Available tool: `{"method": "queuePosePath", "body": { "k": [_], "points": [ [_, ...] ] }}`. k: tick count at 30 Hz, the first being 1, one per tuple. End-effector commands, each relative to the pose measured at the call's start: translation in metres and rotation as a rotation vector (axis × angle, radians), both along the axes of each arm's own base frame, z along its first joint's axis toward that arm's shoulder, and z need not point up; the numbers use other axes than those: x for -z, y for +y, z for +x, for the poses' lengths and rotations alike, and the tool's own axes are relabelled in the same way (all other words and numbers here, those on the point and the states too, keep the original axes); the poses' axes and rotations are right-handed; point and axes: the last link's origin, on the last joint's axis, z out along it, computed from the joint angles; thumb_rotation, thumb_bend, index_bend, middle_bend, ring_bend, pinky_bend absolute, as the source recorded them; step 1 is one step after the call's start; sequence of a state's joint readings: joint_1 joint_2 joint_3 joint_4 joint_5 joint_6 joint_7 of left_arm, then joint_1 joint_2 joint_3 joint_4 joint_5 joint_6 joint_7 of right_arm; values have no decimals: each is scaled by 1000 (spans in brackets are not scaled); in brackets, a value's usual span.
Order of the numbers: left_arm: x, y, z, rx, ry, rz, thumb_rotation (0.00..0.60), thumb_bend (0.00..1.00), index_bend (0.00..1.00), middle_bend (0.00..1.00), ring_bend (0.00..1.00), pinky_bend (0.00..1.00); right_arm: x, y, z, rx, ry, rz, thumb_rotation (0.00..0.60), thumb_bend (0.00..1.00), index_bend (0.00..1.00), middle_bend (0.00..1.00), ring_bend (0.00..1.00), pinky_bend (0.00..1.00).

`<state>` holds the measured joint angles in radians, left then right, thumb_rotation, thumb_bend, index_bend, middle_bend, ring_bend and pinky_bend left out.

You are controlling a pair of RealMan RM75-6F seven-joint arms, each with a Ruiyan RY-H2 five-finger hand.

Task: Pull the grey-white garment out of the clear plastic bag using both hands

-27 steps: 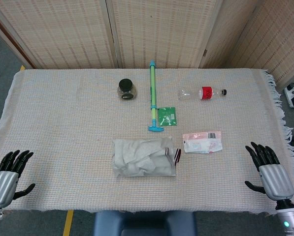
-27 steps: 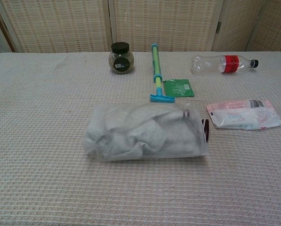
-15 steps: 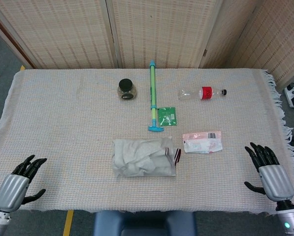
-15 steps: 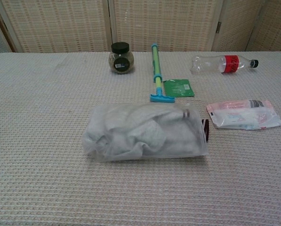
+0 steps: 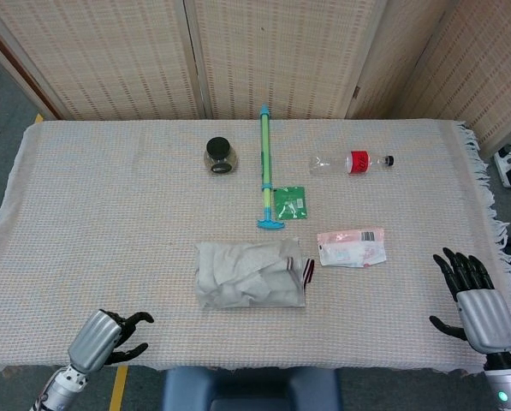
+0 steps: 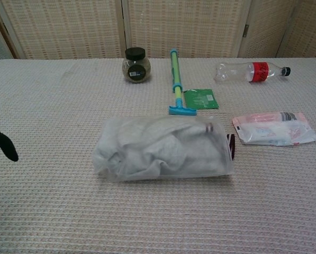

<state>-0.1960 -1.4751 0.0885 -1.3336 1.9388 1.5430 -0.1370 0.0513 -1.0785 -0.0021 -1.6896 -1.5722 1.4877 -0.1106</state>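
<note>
A clear plastic bag [image 5: 250, 274] [image 6: 163, 148] lies near the table's front middle with the grey-white garment [image 5: 238, 278] [image 6: 142, 145] crumpled inside it. The bag's mouth faces right, where a dark striped cuff [image 5: 307, 272] [image 6: 231, 146] pokes out. My left hand [image 5: 103, 335] hovers at the front edge, left of the bag, fingers apart and empty; only its dark fingertips [image 6: 3, 145] enter the chest view. My right hand [image 5: 474, 302] is at the front right corner, fingers spread, holding nothing.
Behind the bag lie a green-blue pump [image 5: 265, 167], a green packet [image 5: 290, 202] and a dark-lidded jar [image 5: 218, 155]. A plastic bottle [image 5: 351, 162] lies at the back right. A pink-white pouch [image 5: 351, 247] sits right of the bag. Woven screens stand behind the table.
My left hand has swung rightward along the front edge toward the bag, and its fingertips now show in the chest view. The right hand has drifted slightly right. The bag has not moved.
</note>
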Motion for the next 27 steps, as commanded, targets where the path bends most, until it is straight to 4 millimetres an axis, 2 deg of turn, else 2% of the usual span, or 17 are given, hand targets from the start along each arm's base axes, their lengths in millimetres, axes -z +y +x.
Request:
{"method": "queuePosePath", "body": {
  "k": [1, 9, 12, 27],
  "points": [
    [25, 19, 12, -35, 20, -33, 600, 245, 426, 1000, 1000, 1000, -1, 0, -1, 0, 0, -11, 600, 20, 0, 0, 0, 0],
    [53, 49, 30, -99, 48, 16, 600, 286, 335, 1000, 1000, 1000, 4, -7, -5, 24, 19, 26, 600, 21, 0, 0, 0, 0],
    [60, 54, 35, -110, 54, 21, 600, 293, 315, 1000, 1000, 1000, 4, -10, -6, 32, 18, 30, 600, 19, 0, 0, 0, 0],
    [96, 56, 58, -54, -11, 93, 600, 297, 425, 1000, 1000, 1000, 8, -13, -7, 45, 20, 60, 600, 20, 0, 0, 0, 0]
  ]
}}
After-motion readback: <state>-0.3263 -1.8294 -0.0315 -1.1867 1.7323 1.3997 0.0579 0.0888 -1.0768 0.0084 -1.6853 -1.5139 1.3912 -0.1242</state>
